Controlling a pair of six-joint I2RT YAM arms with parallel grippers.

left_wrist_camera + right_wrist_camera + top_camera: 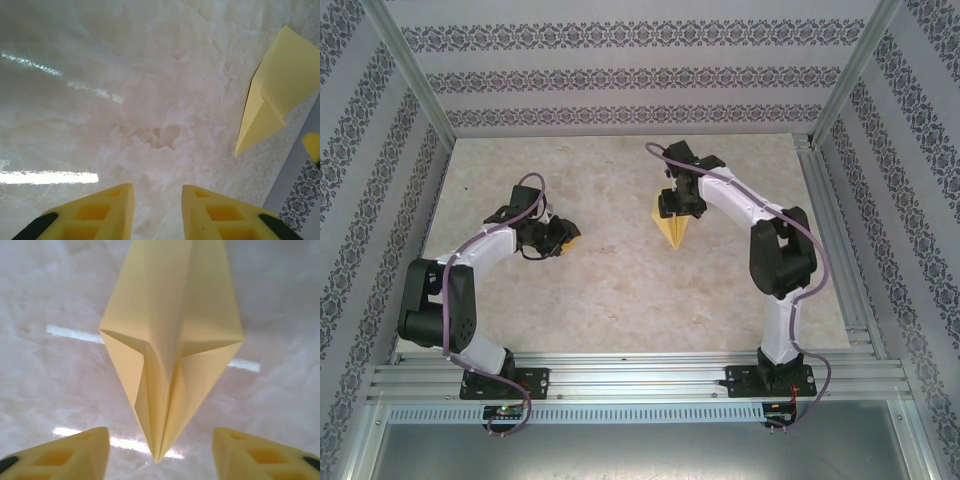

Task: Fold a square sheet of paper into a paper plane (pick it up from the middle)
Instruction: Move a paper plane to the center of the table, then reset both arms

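Right tool stands with its two yellow fingers spread apart, one on each side of the narrow tip of the paper plane. In the wrist view a strip of bare bench shows between each finger and the paper, so nothing is gripped. The plane lies on the bench as a long pale-yellow kite shape, with a raised centre crease and two flaps folded in toward it.

From above, the plane sits right of the middle of the bench, its sharp tip pointing toward the arm bases. The right tool hangs over its wider end (that end is mostly hidden there, so contact at that spot is hard to judge).

The left tool is well apart from the plane, on the left side of the bench. In its own wrist view the left tool has its fingers a little apart over bare bench, holding nothing, and the plane lies off to the upper right.

Pale walls with bands of dark floral pattern enclose the bench, and metal rails run along its near edge.
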